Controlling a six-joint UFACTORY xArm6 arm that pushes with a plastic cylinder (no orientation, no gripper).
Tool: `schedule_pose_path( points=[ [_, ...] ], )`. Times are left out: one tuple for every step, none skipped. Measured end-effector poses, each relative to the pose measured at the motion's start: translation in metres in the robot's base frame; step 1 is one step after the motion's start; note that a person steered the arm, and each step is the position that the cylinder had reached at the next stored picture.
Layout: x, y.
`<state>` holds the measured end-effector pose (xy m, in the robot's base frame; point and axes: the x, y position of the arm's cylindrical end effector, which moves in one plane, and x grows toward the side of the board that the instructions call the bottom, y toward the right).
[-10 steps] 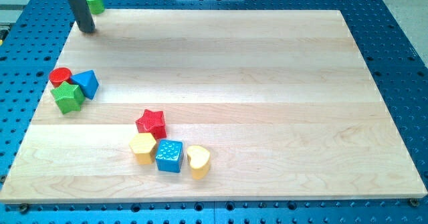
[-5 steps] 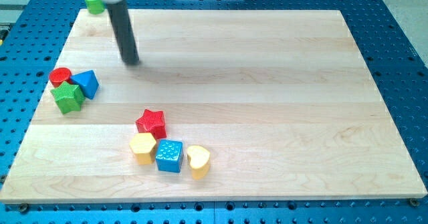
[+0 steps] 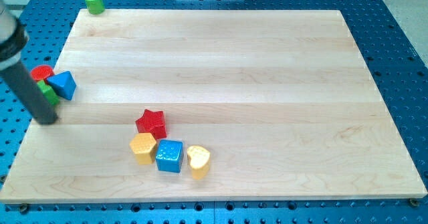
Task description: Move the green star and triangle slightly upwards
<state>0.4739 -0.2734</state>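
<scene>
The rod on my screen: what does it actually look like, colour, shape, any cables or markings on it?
A straight, plain cylinder, dark grey to near black, with a slight sheen. My tip is blunt and flat-ended, the same dark colour. Toward the view's top left the rod blurs and looks thicker and paler. No cables, labels or markings show on it, and there is no pincer.

My tip (image 3: 48, 120) rests on the pale wooden board (image 3: 267, 83) just below the green star block (image 3: 47, 92), which the rod partly hides. A red cylinder block (image 3: 41, 72) and blue triangle block (image 3: 63, 85) touch that star.
</scene>
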Motion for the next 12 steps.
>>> schedule_pose_path(
  points=[
    [0.017,-0.002],
    [0.039,-0.022],
    [0.026,-0.032],
    [-0.005,-0.030],
    [-0.052,-0.023],
    [-0.070,-0.004],
    [-0.050,-0.024],
    [-0.031,-0.014],
    [-0.031,0.014],
    [-0.030,0.016],
    [-0.030,0.022],
    [-0.027,0.024]
  ],
)
